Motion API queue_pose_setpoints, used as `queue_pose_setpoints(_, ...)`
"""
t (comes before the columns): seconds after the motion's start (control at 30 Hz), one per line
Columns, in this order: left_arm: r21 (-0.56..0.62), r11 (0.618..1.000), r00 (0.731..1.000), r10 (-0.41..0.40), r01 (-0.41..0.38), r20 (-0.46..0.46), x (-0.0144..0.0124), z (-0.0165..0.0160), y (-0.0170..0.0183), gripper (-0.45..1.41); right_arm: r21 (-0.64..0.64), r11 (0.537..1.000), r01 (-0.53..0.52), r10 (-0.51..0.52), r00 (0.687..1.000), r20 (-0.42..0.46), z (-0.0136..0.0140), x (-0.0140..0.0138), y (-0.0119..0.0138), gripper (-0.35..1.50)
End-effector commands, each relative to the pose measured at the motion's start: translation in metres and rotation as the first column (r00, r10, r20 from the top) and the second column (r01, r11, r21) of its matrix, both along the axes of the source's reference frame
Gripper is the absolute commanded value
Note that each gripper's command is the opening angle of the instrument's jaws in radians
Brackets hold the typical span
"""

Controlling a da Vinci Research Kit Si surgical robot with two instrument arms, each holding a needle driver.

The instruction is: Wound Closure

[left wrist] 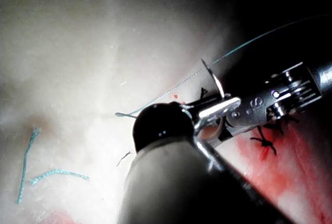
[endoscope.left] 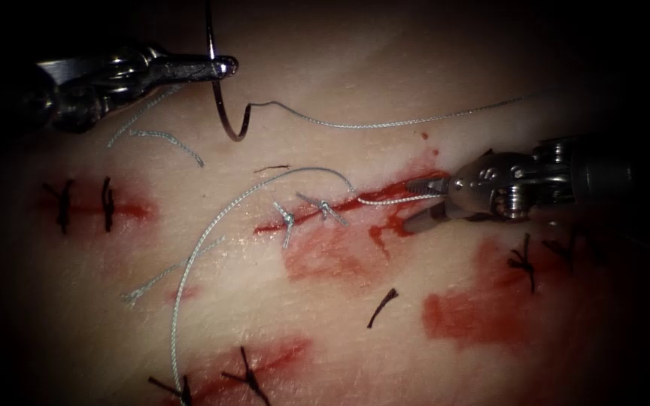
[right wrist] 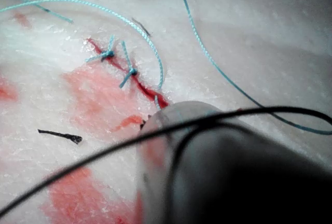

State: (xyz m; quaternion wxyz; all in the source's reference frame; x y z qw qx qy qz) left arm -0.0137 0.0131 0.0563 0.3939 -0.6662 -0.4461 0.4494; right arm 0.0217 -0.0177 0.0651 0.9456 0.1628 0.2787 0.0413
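The left arm's steel needle driver (endoscope.left: 223, 66) has its fingers closed on the curved steel needle (endoscope.left: 218, 90), gripping it along the middle of its curve; the needle hangs free above the pale pork-belly tissue (endoscope.left: 385, 60), not in it, with its lower bend hooking to the thread end well above the cut's left part. From that end the light blue-grey braided thread (endoscope.left: 385, 122) runs off toward the tissue's upper right edge. The right arm's steel needle driver (endoscope.left: 424, 201) has its fingers parted, the upper one lying over a short run of thread at the right end of the red straight cut (endoscope.left: 317, 214); whether it grips the thread I cannot tell. Two knotted blue-grey stitches (endoscope.left: 306, 210) cross the cut on its left half, and a long strand arcs from the cut toward the tissue's lower left edge. Red fluid (endoscope.left: 325, 259) stains the tissue below the cut. Cut ends of thread (endoscope.left: 163, 137) lie loose under the left tool. Dark knotted stitches (endoscope.left: 84, 204) sit at the left, right and lower edges.
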Motion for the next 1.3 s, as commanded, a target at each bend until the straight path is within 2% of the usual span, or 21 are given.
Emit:
queue_pose_setpoints(0.03, 0.0, 1.0, 1.0, 0.0, 0.0, 0.001, -0.0005, 0.0005, -0.0001, -0.45, -0.007, 1.0, 0.007, -0.007, 1.0, -0.001, 0.0007, 0.0012, -0.0005, 0.15)
queue_pose_setpoints(0.13, 0.0, 1.0, 1.0, 0.0, 0.0, 0.001, -0.0005, 0.0005, -0.0001, -0.45, -0.015, 1.0, 0.016, -0.016, 1.0, 0.003, 0.001, 0.0014, -0.0008, -0.35)
queue_pose_setpoints(0.47, -0.001, 1.0, 1.0, 0.001, -0.001, -0.002, -0.0005, 0.0005, -0.0001, -0.45, -0.004, 1.0, 0.014, -0.014, 1.0, 0.016, -0.0012, 0.0005, 0.0003, -0.35)
queue_pose_setpoints(0.63, -0.001, 1.0, 1.0, 0.003, -0.003, -0.005, -0.0005, 0.0005, -0.0001, -0.45, -0.004, 1.0, 0.02, -0.02, 0.999, 0.025, -0.0022, -0.0018, 0.001, -0.35)
queue_pose_setpoints(0.87, -0.002, 1.0, 1.0, 0.005, -0.005, -0.007, -0.0005, 0.0006, -0.0002, -0.45, 0.051, 0.999, 0.005, -0.011, 0.991, 0.131, -0.0021, -0.0076, 0.0007, -0.35)
queue_pose_setpoints(1.03, -0.003, 1.0, 1.0, 0.005, -0.005, -0.007, -0.0005, 0.0007, -0.0002, -0.45, 0.085, 0.996, -0.01, -0.01, 0.971, 0.241, -0.0009, -0.0147, 0.0018, -0.35)
queue_pose_setpoints(1.17, -0.005, 1.0, 1.0, 0.006, -0.006, -0.007, -0.0004, 0.0009, -0.0002, -0.45, 0.089, 0.996, -0.014, -0.017, 0.939, 0.344, 0.0007, -0.0209, 0.0029, -0.35)
queue_pose_setpoints(1.3, -0.005, 1.0, 1.0, 0.006, -0.006, -0.007, -0.0004, 0.0009, -0.0002, -0.45, 0.1, 0.993, -0.06, 0.014, 0.915, 0.404, 0.0013, -0.025, 0.0033, -0.35)
